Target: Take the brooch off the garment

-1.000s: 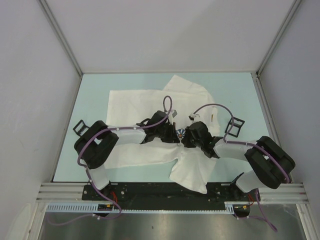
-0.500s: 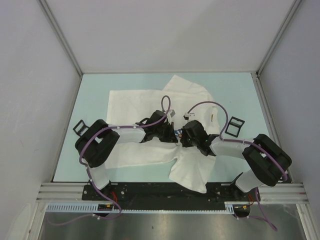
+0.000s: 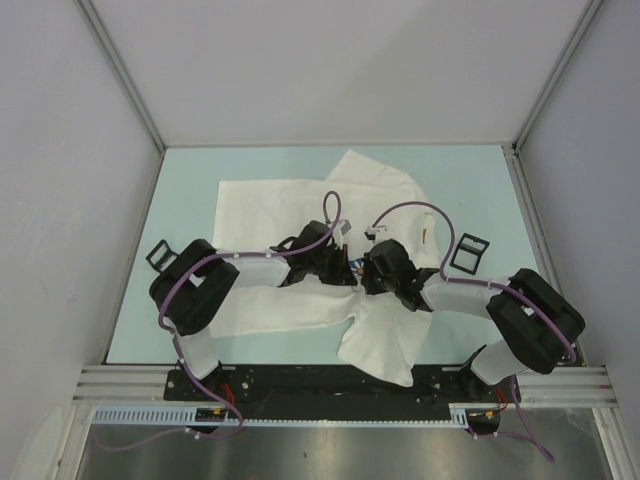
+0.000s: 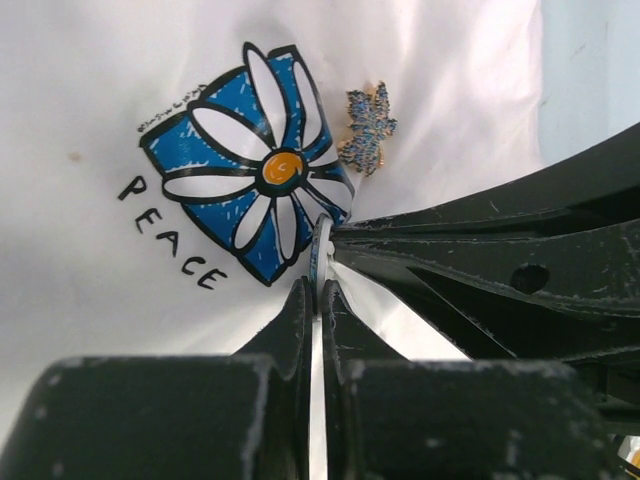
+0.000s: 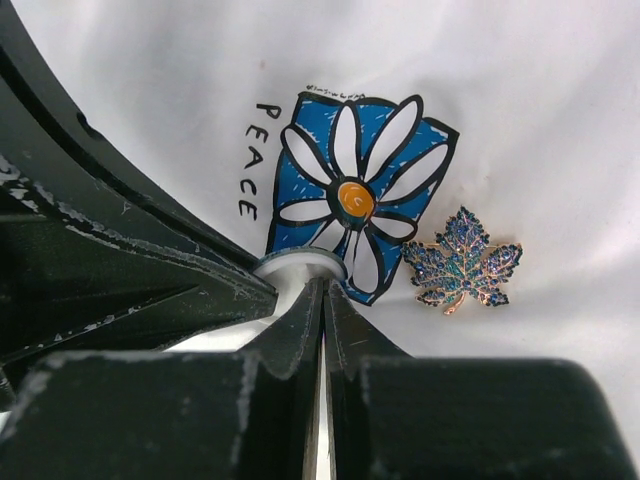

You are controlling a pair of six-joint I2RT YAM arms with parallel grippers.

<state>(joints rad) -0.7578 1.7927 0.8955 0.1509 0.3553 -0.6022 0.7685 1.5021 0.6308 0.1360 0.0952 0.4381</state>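
- I see the white short-sleeved T-shirt lying on the pale green table. Both arms meet over its chest, in the middle of the top view.
- The small blue glittering maple-leaf brooch with a gold rim is not yet removed. It sits on the cloth just beside the blue-and-white flower print, at the print's lower right in the right wrist view.
- The left gripper has its jaws together, clamped on a thin raised fold of the T-shirt at the lower edge of the flower print.
- The right gripper has its jaws together also. Its tip meets the same fold, but I cannot tell if it holds cloth.
- Neither gripper is on the brooch; the brooch is near both tips, but apart from them.
- To do this step well, I think the left grip must be firm, so that the cloth is tight. Then I open the right jaws a little and take the leaf by its edge, metal only.
- I would pull slowly and straight away from the cloth. If the fold lifts with the pin, the cloth can tear.
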